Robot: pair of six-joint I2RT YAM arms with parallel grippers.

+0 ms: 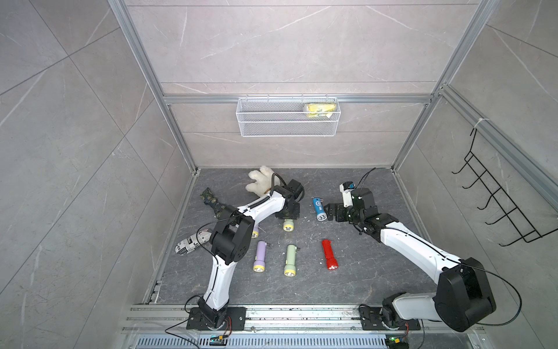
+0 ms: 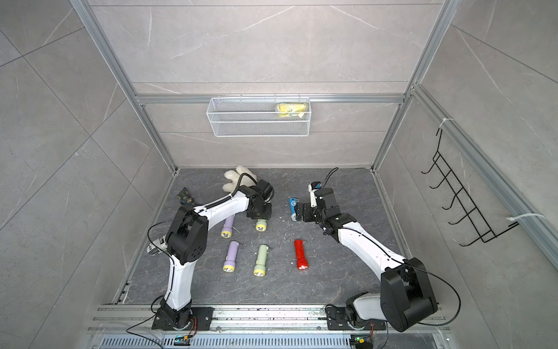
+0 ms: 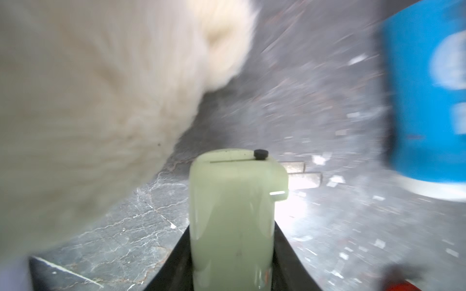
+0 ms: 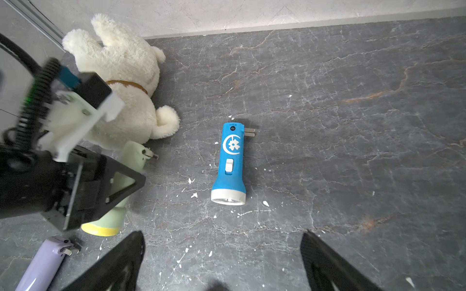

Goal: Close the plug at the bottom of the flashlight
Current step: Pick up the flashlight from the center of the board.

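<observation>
a white wire basket (image 1: 271, 127) hangs from the rail on the back wall and holds a yellow packet (image 1: 320, 109) at its right end. a black wire hook rack (image 1: 502, 193) hangs on the right wall. the floor of the cell is a dark grey veined slab (image 1: 362, 272) flecked with white chips, boxed in by pale grey tiled walls and aluminium framing. the left gripper (image 1: 288, 215) is clamped on a pale green flashlight (image 3: 232, 214) in the far row, jaws pressed to both sides of its body. that flashlight lies on the slab just beside a white plush toy (image 4: 126, 75), and its plug (image 3: 303, 173) sticks out sideways from the tail end. the right gripper (image 4: 222, 252) hovers with jaws spread wide, holding nothing, near a blue flashlight (image 4: 230, 163) whose prongs also stand out. nearer the arm bases lie a purple flashlight (image 1: 260, 256), a second green flashlight (image 1: 290, 260) and a red flashlight (image 1: 329, 255), apart from one another. a half-hidden purple flashlight (image 2: 228, 226) lies partly under the left arm.
</observation>
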